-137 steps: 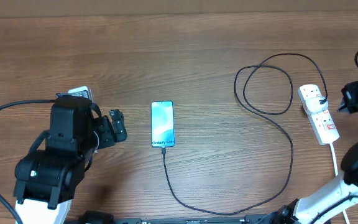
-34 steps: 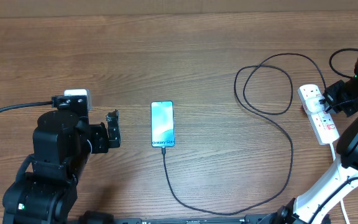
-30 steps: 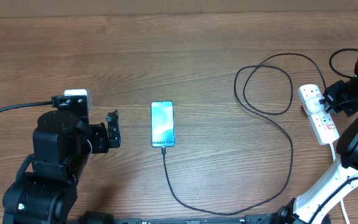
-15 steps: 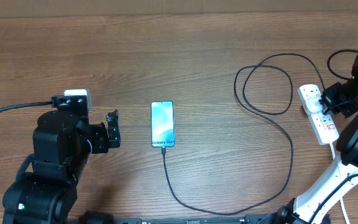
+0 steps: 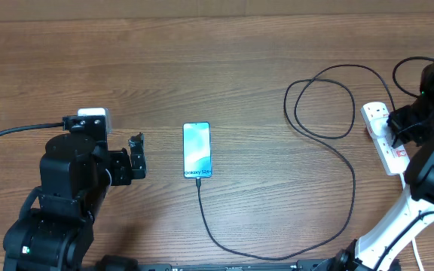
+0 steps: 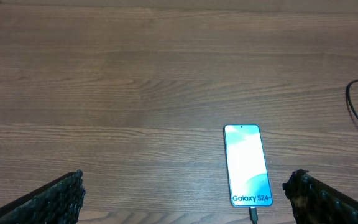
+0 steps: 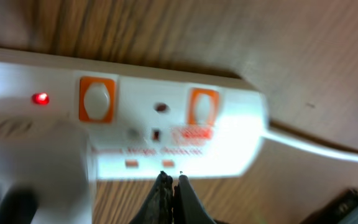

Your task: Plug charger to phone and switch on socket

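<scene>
Wood-grain table (image 5: 239, 68). The phone (image 5: 197, 150), a slim rectangle with a glowing blue screen, lies flat at centre. The thin black charger (image 5: 199, 194) is plugged into its near end and loops right to the socket (image 5: 392, 156), a glossy white strip with orange rocker switches (image 7: 97, 98) and a lit red lamp (image 7: 40, 98). Right gripper (image 7: 169, 185): tips pressed together at the strip's edge. Left gripper (image 5: 138, 156): ribbed fingers (image 6: 61, 196) spread, left of the phone.
</scene>
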Action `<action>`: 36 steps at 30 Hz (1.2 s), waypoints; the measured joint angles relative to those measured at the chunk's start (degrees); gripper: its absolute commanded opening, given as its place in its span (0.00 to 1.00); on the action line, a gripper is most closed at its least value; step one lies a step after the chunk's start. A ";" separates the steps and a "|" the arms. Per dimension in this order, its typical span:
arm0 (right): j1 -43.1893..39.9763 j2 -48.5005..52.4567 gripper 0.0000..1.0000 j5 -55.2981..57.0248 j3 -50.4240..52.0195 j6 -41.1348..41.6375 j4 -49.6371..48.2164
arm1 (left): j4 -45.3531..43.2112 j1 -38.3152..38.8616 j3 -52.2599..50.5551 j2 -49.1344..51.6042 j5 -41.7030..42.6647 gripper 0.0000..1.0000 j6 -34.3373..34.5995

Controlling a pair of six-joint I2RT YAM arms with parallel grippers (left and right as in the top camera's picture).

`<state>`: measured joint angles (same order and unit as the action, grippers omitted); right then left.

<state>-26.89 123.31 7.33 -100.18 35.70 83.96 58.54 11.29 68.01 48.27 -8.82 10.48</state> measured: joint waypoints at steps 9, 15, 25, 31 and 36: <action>1.25 -20.17 0.04 2.10 -0.02 2.75 4.37 | 0.00 0.00 0.00 0.00 0.00 1.00 0.00; 4.79 -32.00 0.04 1.97 -0.04 2.58 7.89 | 0.00 0.00 0.00 0.00 0.00 0.99 0.13; 9.46 -51.84 0.04 -3.04 -0.04 -5.44 10.38 | 0.17 0.00 0.00 0.00 0.07 1.00 1.92; 9.46 -61.94 0.04 -5.44 -0.09 -7.67 13.20 | 0.37 0.00 -0.02 0.00 0.46 1.00 2.89; 9.79 -67.84 0.04 -8.09 -0.11 -9.20 13.20 | 1.68 0.00 -0.02 -0.02 0.33 0.99 2.89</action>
<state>-17.10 55.46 -0.75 -100.29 26.50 97.17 60.23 11.29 67.99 48.25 -8.49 13.37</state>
